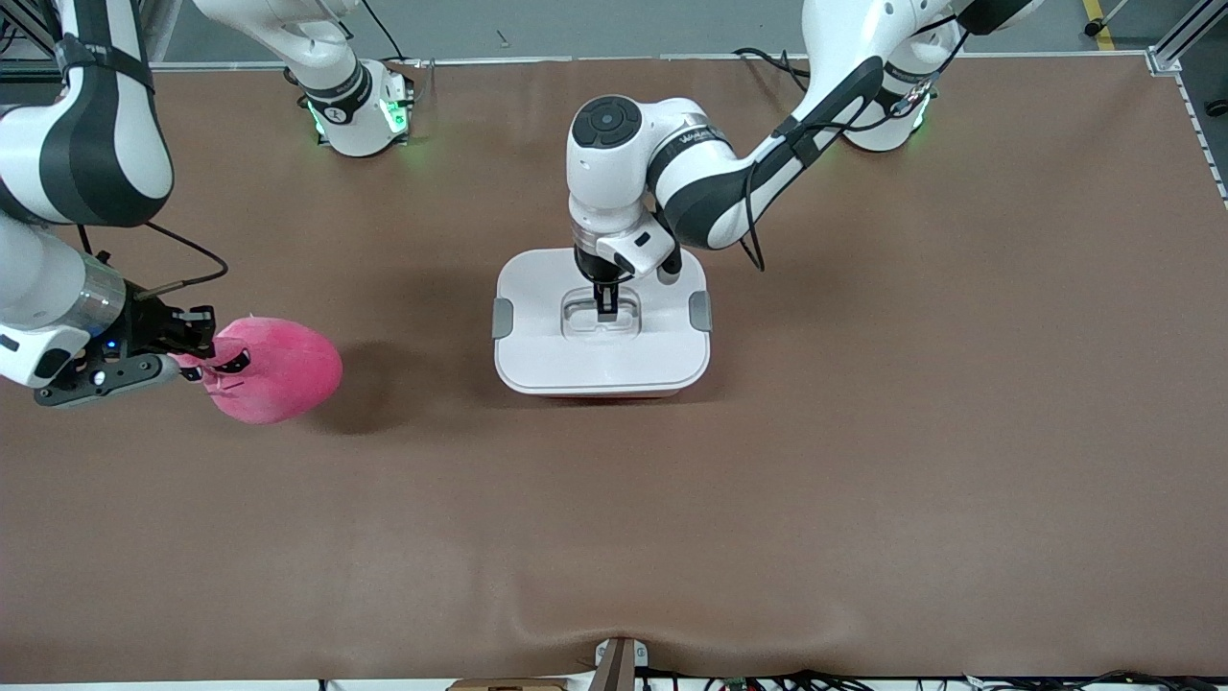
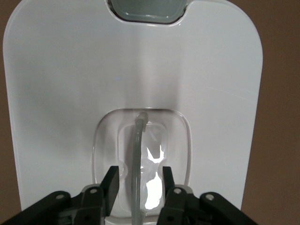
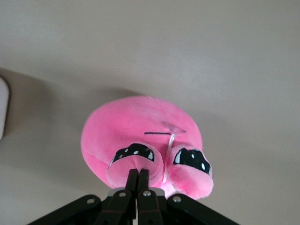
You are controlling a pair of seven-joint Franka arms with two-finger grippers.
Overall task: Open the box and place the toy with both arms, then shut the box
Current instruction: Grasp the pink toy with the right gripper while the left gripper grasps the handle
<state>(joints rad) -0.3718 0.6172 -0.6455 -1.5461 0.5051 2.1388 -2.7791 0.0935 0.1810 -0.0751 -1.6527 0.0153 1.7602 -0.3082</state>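
I see a wide brown surface (image 1: 863, 461) with a soft wrinkle along its camera-side edge, a strip of grey floor (image 1: 595, 24) past the arms' bases, and cables trailing off the lowest edge.

I take the box (image 1: 602, 365) as my landmark. It sits near the middle of the surface with its white lid (image 1: 537, 355) on and a grey clip (image 1: 502, 318) at each end, and only a thin line of its pink tub shows under the lid.

My left gripper (image 1: 606, 309) reaches straight down into the recessed clear handle (image 2: 138, 140) at the lid's centre. In the left wrist view its two fingers (image 2: 110, 183) stand one on each side of the handle's thin clear bar with a gap on both sides, so the gripper is released and grasps nothing.

The toy (image 1: 278, 369) is well apart from the box, toward the right arm's end of the surface. My right gripper (image 1: 203, 360) is clenched on it. In the right wrist view the fingers (image 3: 131, 185) come together tightly, pinching one of the toy's small pink ears. The toy's shadow falls on the surface between it and the box. The toy hangs above the surface.
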